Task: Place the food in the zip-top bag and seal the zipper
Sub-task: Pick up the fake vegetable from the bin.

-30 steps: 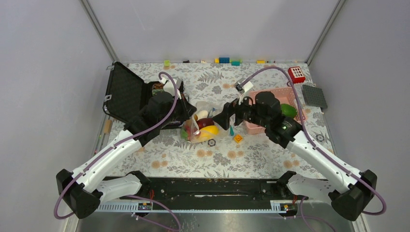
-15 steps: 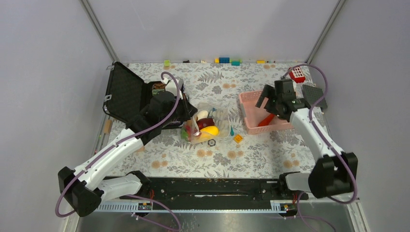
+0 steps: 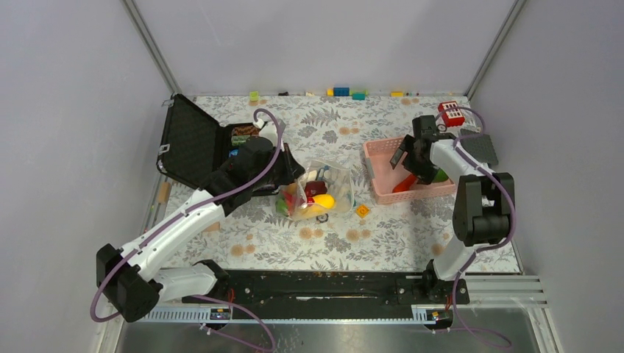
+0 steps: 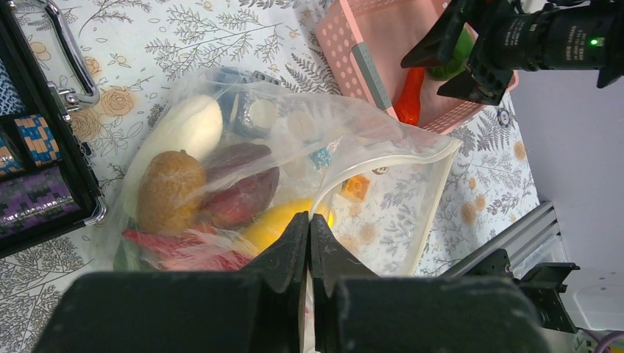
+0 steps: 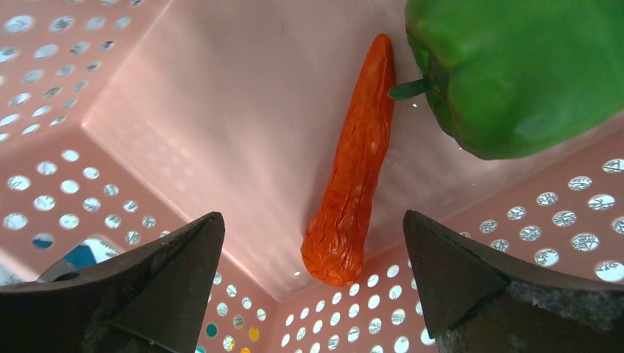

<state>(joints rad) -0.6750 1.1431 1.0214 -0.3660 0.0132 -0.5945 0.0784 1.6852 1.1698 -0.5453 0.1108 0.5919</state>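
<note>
I saw the table [image 3: 383,243] covered in a pale floral print. Along its left edge lay an open black hard case [image 3: 193,147], its lid towards the far-left corner. Near the middle sat the clear floppy plastic zip-top bag [image 3: 337,180], with a small orange brick [image 3: 362,211] just beside it. Towards the right edge stood a pink perforated plastic basket [image 3: 374,170]. A dark grey studded plate [image 3: 482,147] and a red block [image 3: 451,113] lay by the far-right corner. Small coloured bricks [image 3: 341,91] lined the far edge.

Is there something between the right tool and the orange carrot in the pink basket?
Nothing visible. The open right tool hangs directly over the carrot, with the bare floor of the pink basket around it. The green pepper lies beside one end, not across it.
</note>
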